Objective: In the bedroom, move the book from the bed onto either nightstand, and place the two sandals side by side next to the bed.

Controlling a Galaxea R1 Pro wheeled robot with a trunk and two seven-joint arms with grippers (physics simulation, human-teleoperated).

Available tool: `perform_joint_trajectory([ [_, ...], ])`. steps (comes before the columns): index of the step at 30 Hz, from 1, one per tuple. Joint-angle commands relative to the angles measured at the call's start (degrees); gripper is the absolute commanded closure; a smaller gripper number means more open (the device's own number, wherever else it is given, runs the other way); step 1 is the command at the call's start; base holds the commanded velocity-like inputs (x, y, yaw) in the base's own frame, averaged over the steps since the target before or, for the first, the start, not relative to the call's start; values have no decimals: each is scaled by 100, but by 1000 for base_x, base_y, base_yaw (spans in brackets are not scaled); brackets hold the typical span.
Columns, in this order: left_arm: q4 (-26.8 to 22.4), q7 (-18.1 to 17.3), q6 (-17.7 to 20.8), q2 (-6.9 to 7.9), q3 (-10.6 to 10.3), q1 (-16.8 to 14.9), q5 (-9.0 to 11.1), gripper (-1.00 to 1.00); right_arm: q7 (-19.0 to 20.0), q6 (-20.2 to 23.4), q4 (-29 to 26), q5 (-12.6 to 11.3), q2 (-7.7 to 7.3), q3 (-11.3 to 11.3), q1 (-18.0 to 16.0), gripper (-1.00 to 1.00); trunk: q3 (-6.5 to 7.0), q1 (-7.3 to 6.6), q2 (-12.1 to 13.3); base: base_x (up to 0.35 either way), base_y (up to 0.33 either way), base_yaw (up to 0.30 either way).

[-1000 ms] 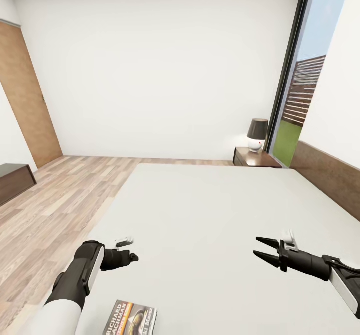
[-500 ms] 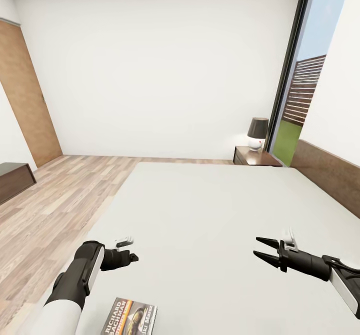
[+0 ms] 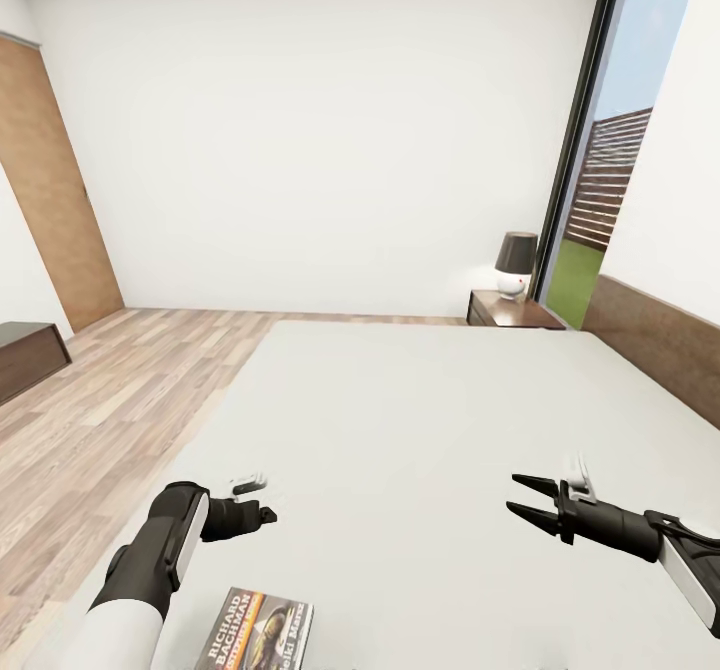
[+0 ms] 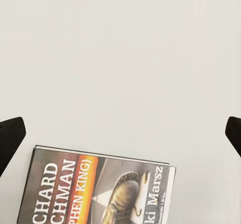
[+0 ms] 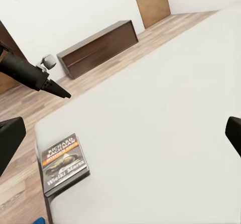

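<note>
The left black gripper [image 3: 262, 514] hovers low over the pale grey mattress of the bed [image 3: 420, 420], jaws apart; the right black gripper [image 3: 522, 499] hangs likewise, fingers spread. The dark paperback book [image 4: 100, 191], lying flat near the mattress edge, reads "CHARD CHMAN", "PHEN KING". The right wrist view adds a long dark brown bench [image 5: 98, 48].

Bed [image 3: 420, 420]: mattress plain pale grey, no pattern; headboard [image 3: 655, 345] brown wood. Book [image 4: 100, 191]: dark cover, white lettering, orange band, brown-toned boot picture. Floor [image 3: 90, 410]: light brown planks, mixed tones. Walls [image 3: 320, 130] white. Door [image 3: 55, 200] mid-brown wood. Nightstand [image 3: 510, 310] dark reddish-brown; lamp [image 3: 515, 265] has dark shade, white base. My left gripper [image 3: 262, 516] and my right gripper [image 3: 528, 502] are black.
</note>
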Motion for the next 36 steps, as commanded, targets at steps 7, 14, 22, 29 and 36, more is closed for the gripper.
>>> perform_joint_trajectory([
  [7, -6, -52, 21, -8, 26, -4, -59, -100, 13, 55, 1, -26, 6, 7, -3, -100, -132, 154, -286, 0, 0, 0],
  [14, -6, -52, 29, 0, 32, -9, -59, -100, 7, 53, 1, -26, 10, 9, -3, -100, -222, 264, -486, 0, 0, 0],
  [22, -9, -52, 29, -2, 25, -5, -59, -100, 6, 51, 1, -26, 16, 10, -3, -100, -222, 264, -486, 0, 0, 0],
  [29, -6, -52, 30, -7, 24, -5, -59, -100, 6, 51, 4, -26, 16, 10, -3, -100, -240, 286, -526, 0, 0, 0],
  [36, -7, -52, 30, -8, 24, -6, -59, -100, 6, 51, 4, -26, 15, 10, -3, -100, -366, 440, -807, 0, 0, 0],
])
